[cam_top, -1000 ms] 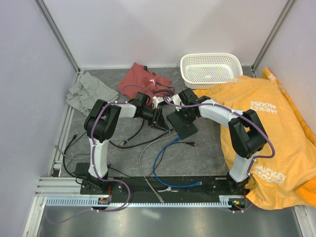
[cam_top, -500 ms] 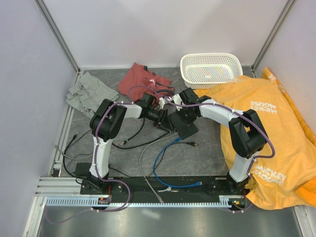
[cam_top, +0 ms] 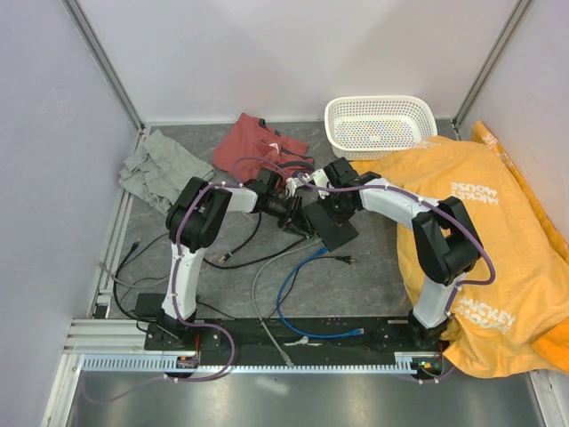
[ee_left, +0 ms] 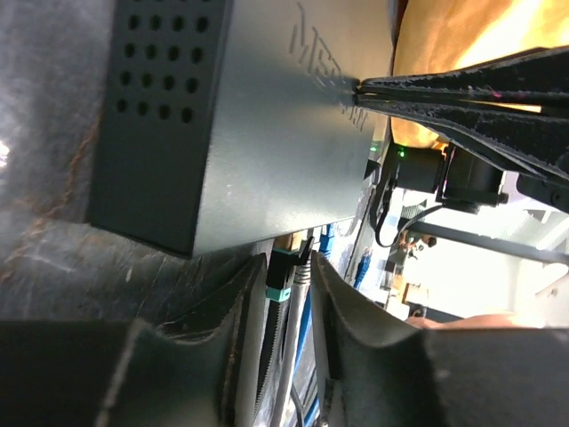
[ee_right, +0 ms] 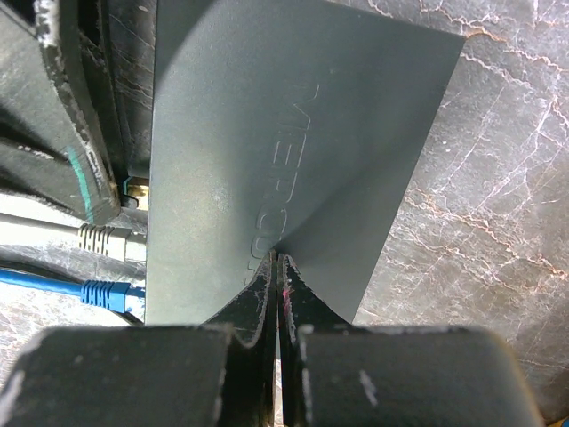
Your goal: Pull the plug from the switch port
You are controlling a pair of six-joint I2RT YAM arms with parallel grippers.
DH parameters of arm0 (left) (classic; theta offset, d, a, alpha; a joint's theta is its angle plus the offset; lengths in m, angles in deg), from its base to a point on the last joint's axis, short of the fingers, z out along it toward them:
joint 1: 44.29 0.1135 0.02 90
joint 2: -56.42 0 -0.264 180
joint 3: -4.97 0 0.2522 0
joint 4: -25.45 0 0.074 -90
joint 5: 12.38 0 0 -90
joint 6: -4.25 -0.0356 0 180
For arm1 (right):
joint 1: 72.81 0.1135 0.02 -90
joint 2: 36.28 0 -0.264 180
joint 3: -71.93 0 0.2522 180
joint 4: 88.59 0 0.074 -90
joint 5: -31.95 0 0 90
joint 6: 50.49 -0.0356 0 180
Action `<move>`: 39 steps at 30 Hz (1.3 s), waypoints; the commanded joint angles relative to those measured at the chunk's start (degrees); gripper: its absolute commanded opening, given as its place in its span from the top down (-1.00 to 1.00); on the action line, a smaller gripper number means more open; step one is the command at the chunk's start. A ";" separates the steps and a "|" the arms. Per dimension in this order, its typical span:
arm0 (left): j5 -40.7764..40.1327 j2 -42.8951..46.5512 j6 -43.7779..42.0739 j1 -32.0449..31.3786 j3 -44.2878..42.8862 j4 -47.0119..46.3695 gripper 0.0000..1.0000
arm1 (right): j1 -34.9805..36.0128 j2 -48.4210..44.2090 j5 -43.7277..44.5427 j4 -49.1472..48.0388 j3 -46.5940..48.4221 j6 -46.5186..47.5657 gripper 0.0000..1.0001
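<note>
Grey marbled tabletop point(cam_top: 373, 276): we count one switch point(ee_right: 293, 133), three plugged cables point(ee_right: 98, 238), two grippers. Right gripper point(ee_right: 277, 267) closed, tips pressing the switch's top. Left gripper point(ee_left: 283, 267) narrowly parted, teal plug point(ee_left: 277, 285) between its jaws at the switch's edge; whether they pinch it we cannot tell

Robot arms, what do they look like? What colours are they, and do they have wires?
Both the left arm and right arm have white tube-shaped links with chunky black joints. A purple cable loops along each one. The left gripper and right gripper have two black, tapering fingers each, scuffed with pale scratches.
</note>
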 commanded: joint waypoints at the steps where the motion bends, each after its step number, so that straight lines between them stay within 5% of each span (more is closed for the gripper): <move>1: -5.20 -1.66 2.15 -0.42 -1.37 -2.21 0.39 | -0.84 1.72 2.82 1.81 -0.78 0.05 0.99; 9: -6.52 -1.83 1.97 -0.33 -2.86 0.16 0.60 | -0.84 2.87 2.82 2.08 0.63 0.05 0.99; 14: -7.92 -1.66 3.20 -0.42 -3.65 1.39 0.29 | -0.76 2.87 2.74 2.08 0.45 0.05 1.00; 21: -16.18 0.19 4.17 -0.34 -3.04 5.79 0.43 | -0.58 2.87 2.74 2.08 0.28 0.14 0.99; 34: -13.82 -1.30 5.75 -0.34 -5.15 3.94 0.42 | 0.21 2.95 3.00 2.08 0.36 0.49 1.00; 37: -13.20 -1.22 5.67 -0.33 -5.06 3.24 0.68 | 0.39 3.13 3.09 2.08 0.63 0.49 0.99; 38: -13.20 -1.13 5.75 -0.33 -4.89 3.15 0.96 | 0.47 3.31 3.09 2.16 0.63 0.49 0.99; 39: -13.37 -1.04 5.75 -0.33 -4.97 3.24 0.97 | 0.56 3.31 3.17 2.17 0.80 0.49 1.00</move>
